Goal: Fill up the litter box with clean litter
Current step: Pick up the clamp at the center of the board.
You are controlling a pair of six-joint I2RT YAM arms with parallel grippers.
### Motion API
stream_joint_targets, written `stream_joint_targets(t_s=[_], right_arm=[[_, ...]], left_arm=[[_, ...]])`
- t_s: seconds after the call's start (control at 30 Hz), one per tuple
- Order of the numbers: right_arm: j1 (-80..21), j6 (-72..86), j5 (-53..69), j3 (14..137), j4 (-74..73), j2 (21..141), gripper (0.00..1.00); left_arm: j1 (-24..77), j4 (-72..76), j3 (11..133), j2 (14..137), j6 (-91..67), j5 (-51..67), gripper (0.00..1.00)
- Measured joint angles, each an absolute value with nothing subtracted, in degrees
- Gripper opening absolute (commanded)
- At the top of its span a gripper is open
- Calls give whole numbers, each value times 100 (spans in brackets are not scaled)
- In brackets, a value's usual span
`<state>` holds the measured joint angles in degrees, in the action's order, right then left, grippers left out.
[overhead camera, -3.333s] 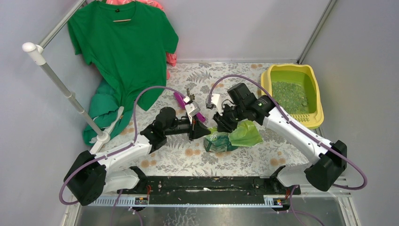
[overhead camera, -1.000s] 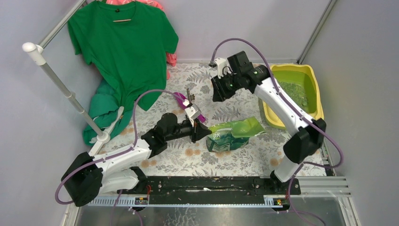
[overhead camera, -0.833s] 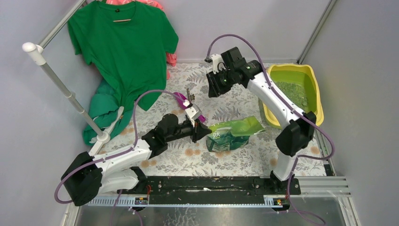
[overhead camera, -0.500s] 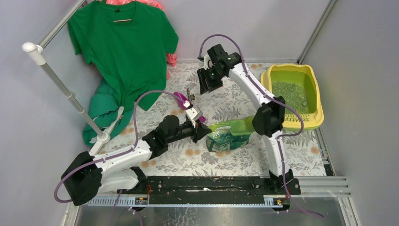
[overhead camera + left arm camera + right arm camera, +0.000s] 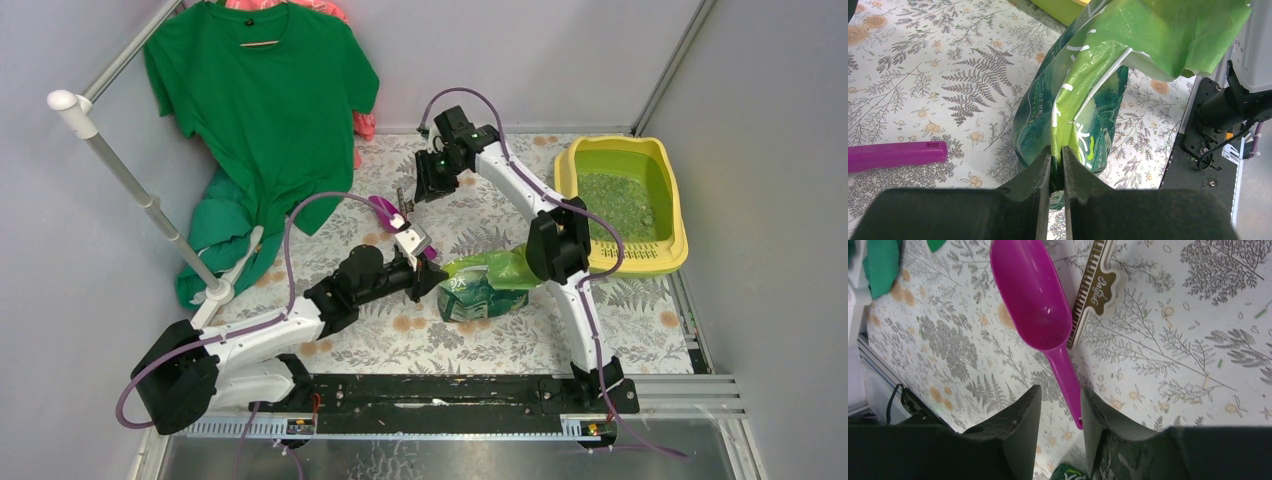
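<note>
The yellow litter box (image 5: 577,160) stands at the far right with green clean litter (image 5: 612,203) inside. A glossy green bag (image 5: 478,292) lies mid-table. My left gripper (image 5: 428,277) is shut on the bag's edge, which is pinched between the fingers in the left wrist view (image 5: 1056,150), where the bag (image 5: 1083,85) fills the middle. My right gripper (image 5: 414,191) is open and empty, hovering over a purple scoop (image 5: 384,210). In the right wrist view the scoop (image 5: 1034,297) lies bowl up, and its handle runs between my open right gripper (image 5: 1060,390) fingers below them.
A brown comb-like tool (image 5: 1094,290) lies beside the scoop's bowl. A green T-shirt (image 5: 265,100) hangs on a white rack (image 5: 130,180) at the back left, with a green cloth heap (image 5: 215,230) under it. A pink garment (image 5: 365,125) hangs behind.
My right arm has swung from beside the bag up and left across the table, ending over the scoop. The bag's top flap has drooped. My left gripper still holds the bag.
</note>
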<state>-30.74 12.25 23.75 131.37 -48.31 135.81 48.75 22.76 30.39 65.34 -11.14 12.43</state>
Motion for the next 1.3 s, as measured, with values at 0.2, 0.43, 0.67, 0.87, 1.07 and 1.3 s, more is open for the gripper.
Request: stream_joint_targets(t_s=[0.2,0.43,0.67,0.87,1.07,1.3], right_arm=[[-3131,1533,2355,13032,-4250,13723,40],[-3146,1741,2342,12606,-3854,13915,40],[-3146,1857,2333,12156,-3479,14042,42],[-3146,1964,2298,11834,-2886,14042,42],[-3146,2084,2255,11592,-2290,14042,41],[-3146,2244,2196,11351,-1743,14040,40]], left_arm=[[4877,2276,3039,6534,-1114,1199,18],[4877,2281,3039,6541,-1114,1194,17],[4877,2292,3039,6565,-1114,1162,17],[4877,2300,3039,6578,-1114,1153,17],[4877,2318,3039,6637,-1094,1142,17],[4877,2320,3039,6681,-1079,1111,17]])
